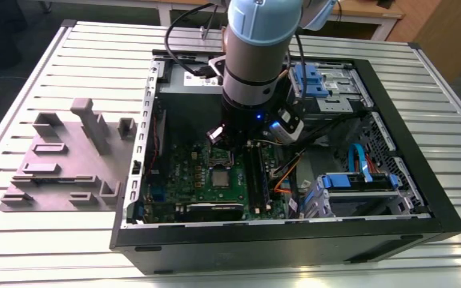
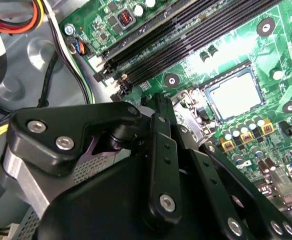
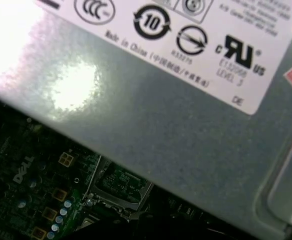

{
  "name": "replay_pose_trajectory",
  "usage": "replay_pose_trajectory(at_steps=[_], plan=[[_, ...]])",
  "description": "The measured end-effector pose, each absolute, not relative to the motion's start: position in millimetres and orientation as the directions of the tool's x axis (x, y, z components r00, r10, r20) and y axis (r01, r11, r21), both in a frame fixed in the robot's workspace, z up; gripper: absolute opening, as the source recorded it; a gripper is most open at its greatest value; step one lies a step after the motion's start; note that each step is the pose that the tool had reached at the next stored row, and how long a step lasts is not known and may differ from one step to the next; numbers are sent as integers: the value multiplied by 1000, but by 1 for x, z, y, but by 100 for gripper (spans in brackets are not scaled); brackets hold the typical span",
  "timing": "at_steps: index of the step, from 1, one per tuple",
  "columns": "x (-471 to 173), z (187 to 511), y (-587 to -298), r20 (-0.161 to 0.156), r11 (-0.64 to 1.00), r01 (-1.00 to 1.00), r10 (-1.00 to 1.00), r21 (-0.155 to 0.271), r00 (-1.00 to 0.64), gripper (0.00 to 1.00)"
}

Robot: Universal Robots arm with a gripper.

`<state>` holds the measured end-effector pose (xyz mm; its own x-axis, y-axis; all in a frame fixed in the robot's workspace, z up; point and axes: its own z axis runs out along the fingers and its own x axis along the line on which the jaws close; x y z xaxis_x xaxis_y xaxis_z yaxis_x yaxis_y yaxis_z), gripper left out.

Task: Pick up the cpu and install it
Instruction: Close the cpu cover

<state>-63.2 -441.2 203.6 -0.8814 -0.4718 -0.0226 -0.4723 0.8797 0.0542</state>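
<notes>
Cpu (image 2: pixel 234 93) sits flat on the motherboard (image 1: pixel 184 180); arm (image 1: pixel 254 54) points straight down nearby; claw (image 2: pixel 161 107) is shut on nothing.

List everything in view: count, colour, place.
table: one, silver, under everything
computer case: one, black, on the table
fixture tray: one, grey, at the exterior view's left of the case
motherboard: one, green, inside the case
cpu: one, silver-grey, lying in its socket on the motherboard
socket frame: one, metal, beside the cpu
memory slots: several, black, alongside the socket
drive brackets: two, blue, toward the exterior view's right
power supply: one, grey, white label, inside the case
arm: one, grey-blue, reaching into the case
hand: one, black, above the motherboard near the socket frame
</notes>
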Motion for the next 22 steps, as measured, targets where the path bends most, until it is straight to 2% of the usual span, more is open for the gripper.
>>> replay_pose_trajectory(at_steps=[22], plan=[[-64, 202, -437, -25, 904, -425, -424, 54, -905, 10]])
